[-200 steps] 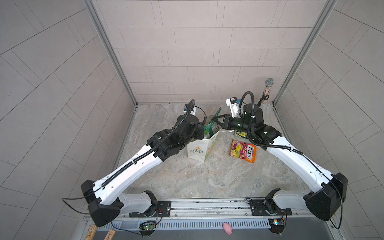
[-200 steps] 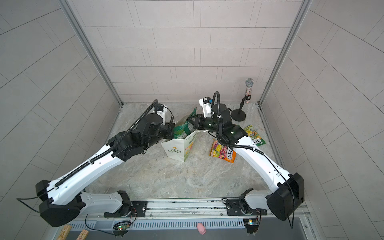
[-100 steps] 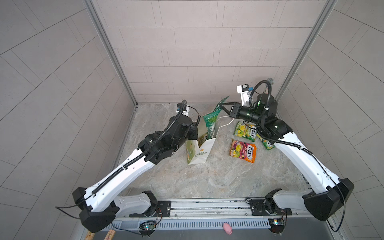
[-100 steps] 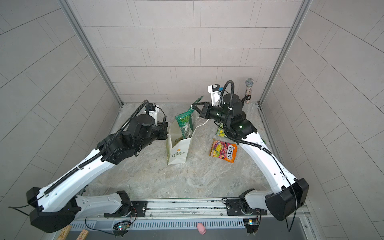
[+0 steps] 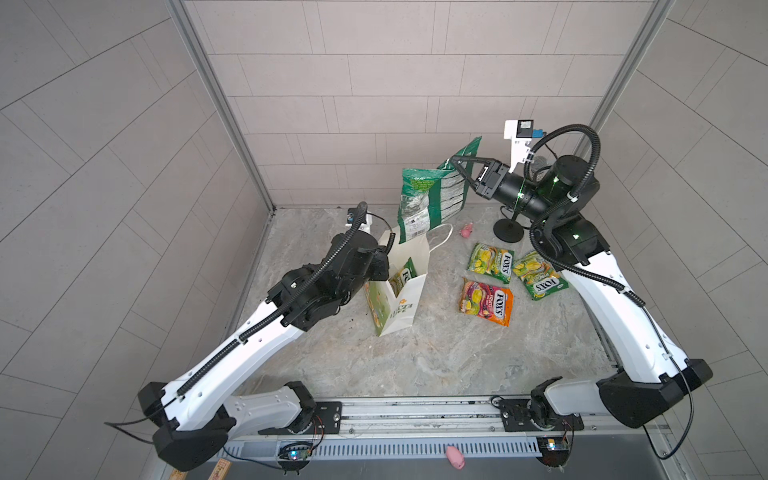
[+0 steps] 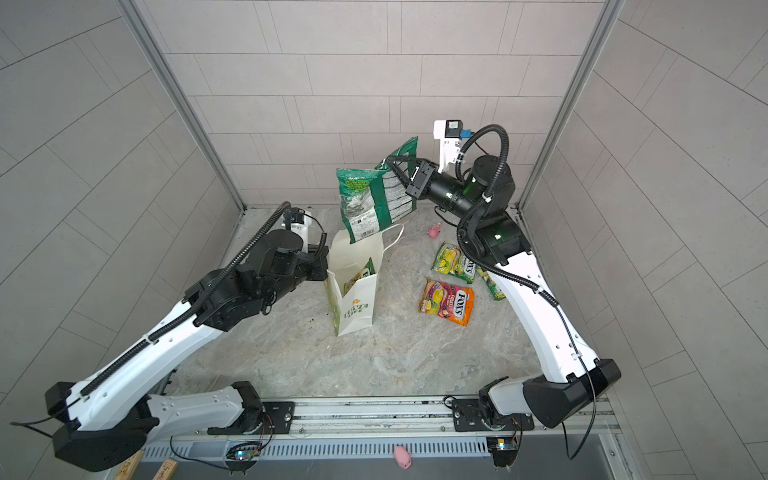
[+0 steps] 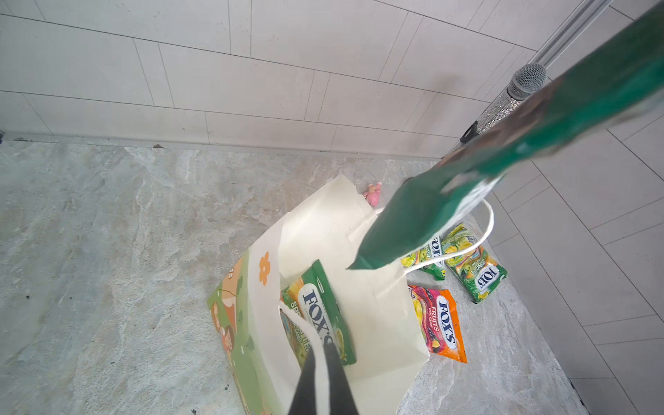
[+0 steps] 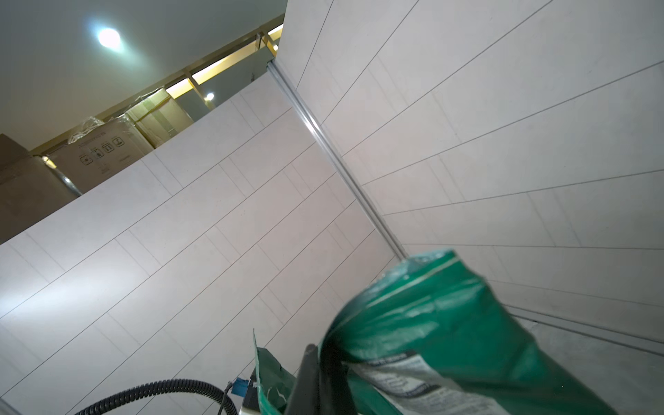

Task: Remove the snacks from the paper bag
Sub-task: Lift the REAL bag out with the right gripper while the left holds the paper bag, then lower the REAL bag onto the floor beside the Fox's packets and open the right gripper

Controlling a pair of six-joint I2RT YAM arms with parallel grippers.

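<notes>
3 FOX'S bags [image 5: 490, 262], pink toy [image 5: 468, 230] beside paper bag [image 5: 401, 307] | right jaws pinch crisp bag [image 5: 428, 199] | left jaws: paper bag's handle

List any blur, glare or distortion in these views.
Left wrist: the crisp bag is blurred, the paper bag sharp. Right wrist: crisp bag blurred close to the lens, ceiling lamp flares. Both top views: sharp, wall lines bowed.

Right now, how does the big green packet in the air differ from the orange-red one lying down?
The dark green crisp bag hangs over the paper bag, pinched near its top by the right gripper; the red-orange packet lies flat on the table. The crisp bag looks larger than the red-orange packet. The crisp bag shows its barcode side, the red-orange packet its FOX'S front. Both are glossy packets.
</notes>
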